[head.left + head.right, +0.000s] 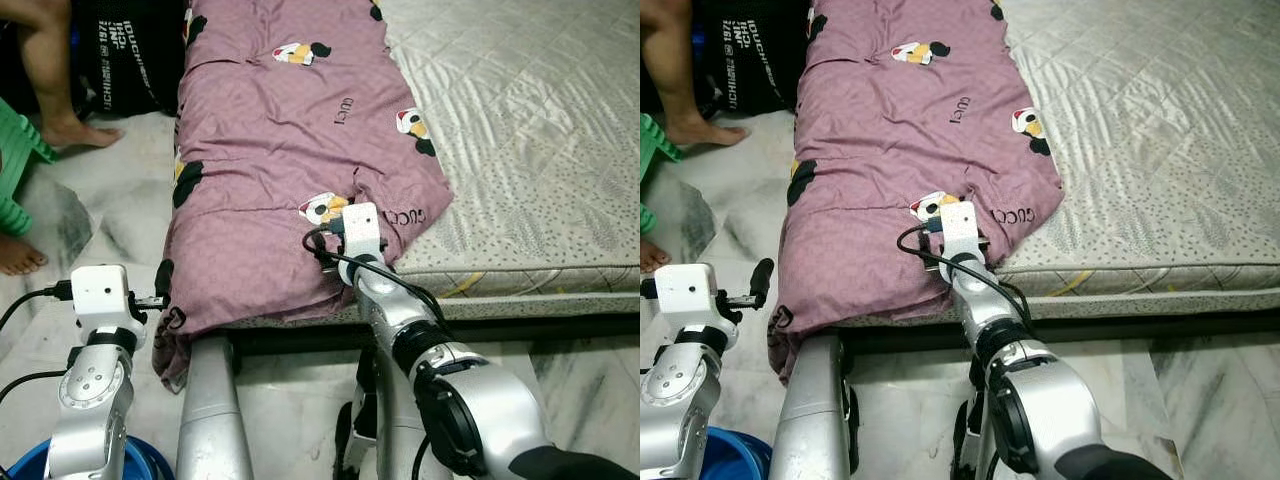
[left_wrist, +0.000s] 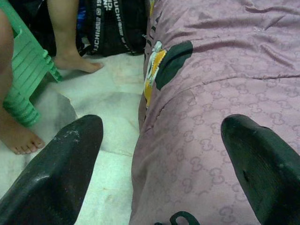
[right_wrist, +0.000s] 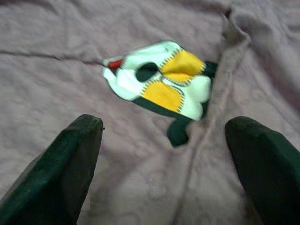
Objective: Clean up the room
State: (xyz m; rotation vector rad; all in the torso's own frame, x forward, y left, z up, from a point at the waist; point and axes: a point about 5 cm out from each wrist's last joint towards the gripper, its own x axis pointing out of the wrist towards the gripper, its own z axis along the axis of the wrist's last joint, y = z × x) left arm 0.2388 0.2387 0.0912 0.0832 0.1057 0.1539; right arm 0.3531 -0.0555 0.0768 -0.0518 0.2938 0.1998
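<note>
Bed: pale quilted mattress (image 1: 530, 120) with a stitched, finely speckled cover; flat and firm-looking, its near edge running across the frame above a dark bed frame.

Task thing: mauve printed fabric quilt (image 1: 270, 130) with small monogram pattern and cartoon patches in white, yellow and black. It lies lengthwise on the left half of the mattress, its left edge spilling over the bed side toward the pale marble floor (image 1: 110, 200), its near right corner in a loose fold. Judged soft, limp, padded, moderately light; it will drape and sag, not hold shape. Not fragile, cloth not slippery. Best hold: pinch a doubled fold or a hemmed corner, since flat single cloth would slide out of the fingers.

Right tool (image 3: 164, 164): fingers spread apart, nothing between them, hovering just above the quilt beside the duck-like patch (image 3: 161, 82) and a raised fold near the quilt's near edge.

Left tool (image 2: 164, 154): fingers also spread, empty, straddling the overhanging left edge of the quilt, low at the bed's near left corner.

Far left: a person's bare feet (image 1: 75, 130), a green plastic stool (image 1: 15, 160), a black bag with white lettering (image 1: 125, 50). Near left: blue tub rim (image 1: 150, 465).
</note>
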